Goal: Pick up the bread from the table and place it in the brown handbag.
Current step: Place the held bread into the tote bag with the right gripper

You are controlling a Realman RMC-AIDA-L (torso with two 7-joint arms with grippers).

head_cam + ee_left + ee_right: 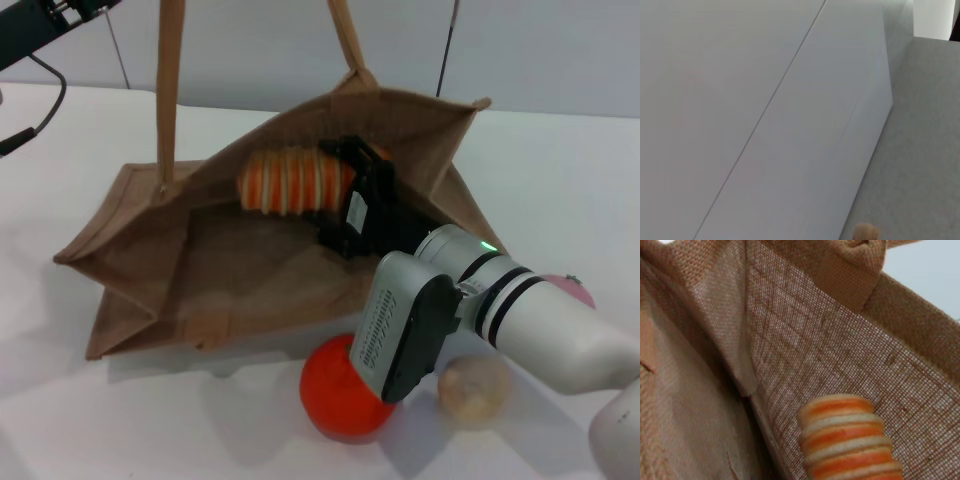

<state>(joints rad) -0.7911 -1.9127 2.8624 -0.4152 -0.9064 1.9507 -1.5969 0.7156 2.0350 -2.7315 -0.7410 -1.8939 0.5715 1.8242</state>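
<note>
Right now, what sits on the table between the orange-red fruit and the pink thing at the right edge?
A round beige bun lies between the fruit and the pink thing, partly under the right arm, seen in the head view.

An orange-red round fruit [338,396] is sitting near the front edge, half hidden — a beige bun [474,389] is lying just beside it on the right. A pink thing [574,290] is peeking out farther right — too hidden to name.

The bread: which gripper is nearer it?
Right. The right gripper is inside the brown handbag, at the bread; the left arm holds up the bag's handles from the upper left.
</note>
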